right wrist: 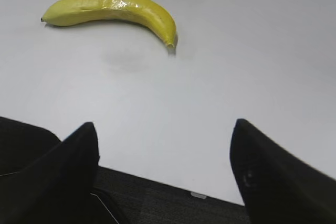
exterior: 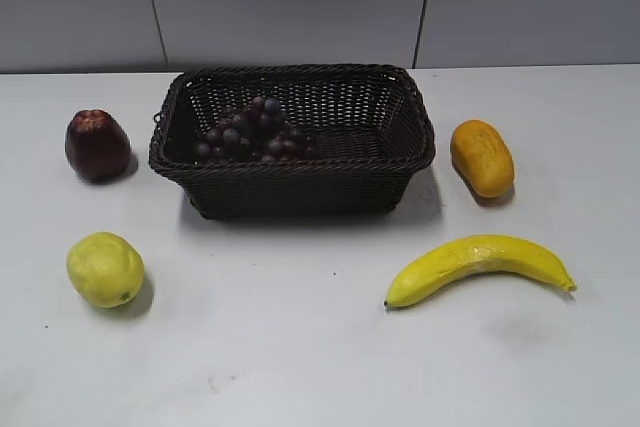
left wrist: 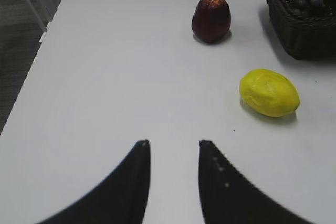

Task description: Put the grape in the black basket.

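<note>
Fruit lies around the black basket [exterior: 292, 137] on the white worktop [exterior: 300, 347]. Left of the basket stands a dark red fruit [exterior: 97, 145], and a lemon [exterior: 105, 269] lies toward the front-left of it. The grape [exterior: 252, 132] already rests inside the basket, in its left half, its long axis running left to right, narrowing toward the upper right; no stem can be made out. Front-right of the basket lies a banana [exterior: 480, 266], and right of it an orange-yellow fruit [exterior: 481, 157].

The left gripper [left wrist: 173, 145] hangs well above bare worktop, front-left of the basket, jaws slightly parted and holding nothing. The right gripper [right wrist: 164, 129] hangs front-right, jaws spread wide, empty. The left arm looks nearer the grape, so the task appears complete.
</note>
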